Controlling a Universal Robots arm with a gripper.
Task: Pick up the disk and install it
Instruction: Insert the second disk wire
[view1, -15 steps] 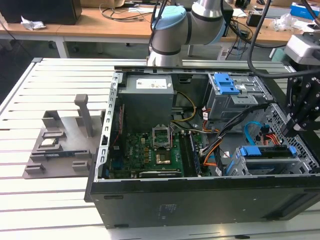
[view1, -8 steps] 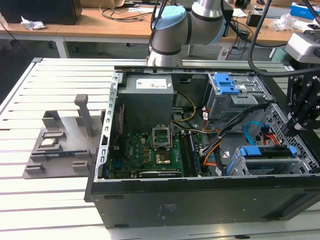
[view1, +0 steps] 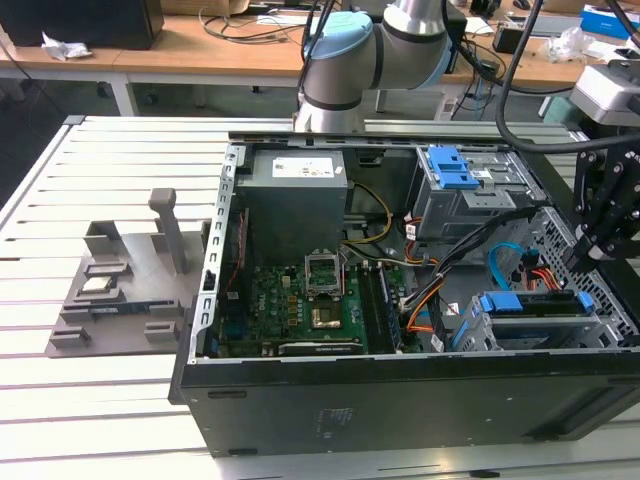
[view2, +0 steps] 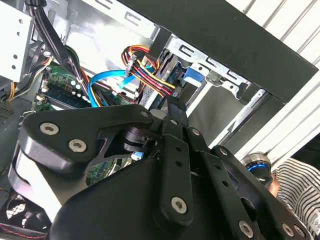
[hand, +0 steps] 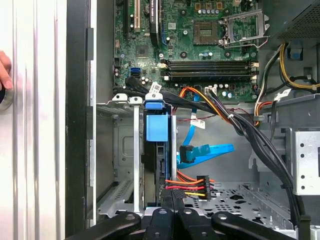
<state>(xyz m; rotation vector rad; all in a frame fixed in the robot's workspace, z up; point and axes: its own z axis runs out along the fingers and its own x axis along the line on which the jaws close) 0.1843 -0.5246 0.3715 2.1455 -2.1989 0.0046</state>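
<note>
The disk (view1: 530, 303) stands on edge in a slot of the metal drive cage (view1: 600, 320) at the front corner of the open computer case, on the exterior view's right. Its blue carrier tab (hand: 156, 127) sticks up above the cage rails in the first wrist view, and a blue corner of the disk (view2: 192, 75) appears in the second wrist view. My gripper (view1: 575, 262) hangs just above that cage. Its black fingers are shut together, and the gripper (hand: 174, 200) sits right at the disk's cable-side end. Whether it touches the disk is hidden. The second wrist view has the gripper (view2: 172, 107) pointing at the bay.
Orange, red and blue cables (hand: 200, 155) run close beside the cage. The motherboard (view1: 310, 300), power supply (view1: 295, 200) and a grey cage with a blue latch (view1: 455, 170) sit inside the case. A grey fixture (view1: 120, 280) stands on the slatted table. A person's hand (hand: 4, 70) rests outside the case wall.
</note>
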